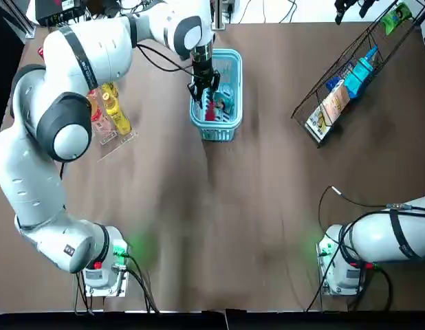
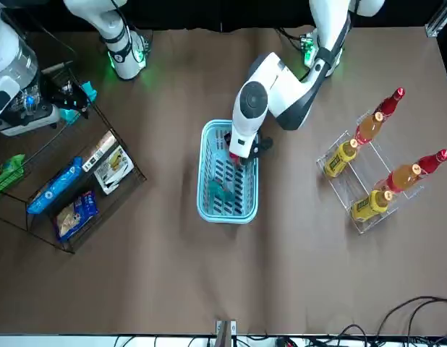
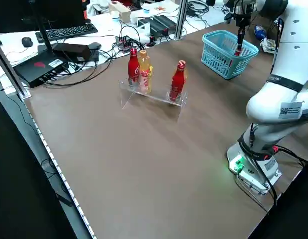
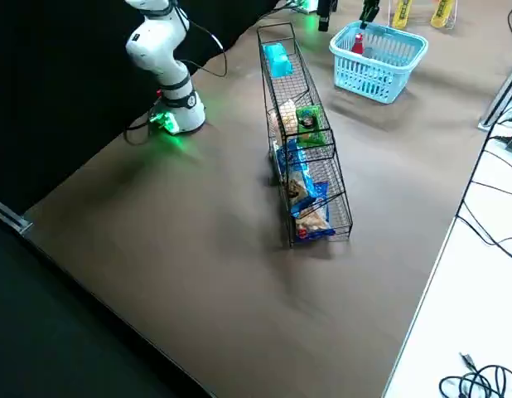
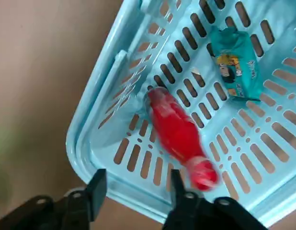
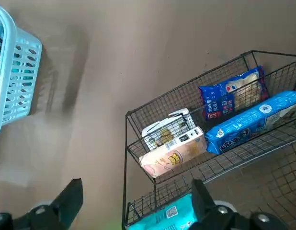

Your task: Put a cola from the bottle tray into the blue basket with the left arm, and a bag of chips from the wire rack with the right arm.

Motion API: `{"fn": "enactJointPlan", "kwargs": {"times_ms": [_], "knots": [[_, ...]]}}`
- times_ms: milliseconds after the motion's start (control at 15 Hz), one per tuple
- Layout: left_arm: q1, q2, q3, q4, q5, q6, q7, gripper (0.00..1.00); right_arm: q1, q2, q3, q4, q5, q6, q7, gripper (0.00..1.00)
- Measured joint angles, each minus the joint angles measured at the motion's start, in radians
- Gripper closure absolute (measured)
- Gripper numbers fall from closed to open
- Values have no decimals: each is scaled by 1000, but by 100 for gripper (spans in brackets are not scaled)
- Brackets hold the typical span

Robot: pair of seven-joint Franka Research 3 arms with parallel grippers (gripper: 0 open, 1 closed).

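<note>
Your left arm arcs up from the lower left of the top view, wrist pointing down. The left gripper (image 1: 203, 86) hangs over the blue basket (image 1: 216, 134) at upper centre, fingers (image 5: 97, 189) spread and empty. The cola bottle (image 5: 176, 136) leans cap up inside, near a teal snack bag (image 5: 236, 64). Your right gripper (image 6: 133, 211) hovers above the wire rack (image 1: 303, 103) at upper right, fingers wide apart.

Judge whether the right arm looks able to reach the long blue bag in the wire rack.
Probably yes: the right gripper hangs open over the wire rack, whose open side faces it, and nothing lies on top of the long blue bag.
</note>
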Motion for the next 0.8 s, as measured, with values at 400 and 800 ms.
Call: {"fn": "enactJointPlan", "kwargs": {"times_ms": [400,800], "knots": [[15,-25,11,32,50,-28,0,1,8,0,15,0,5,20,0,0],[124,-131,24,50,118,-134,59,1,8,0,15,0,7,21,0,0]]}}
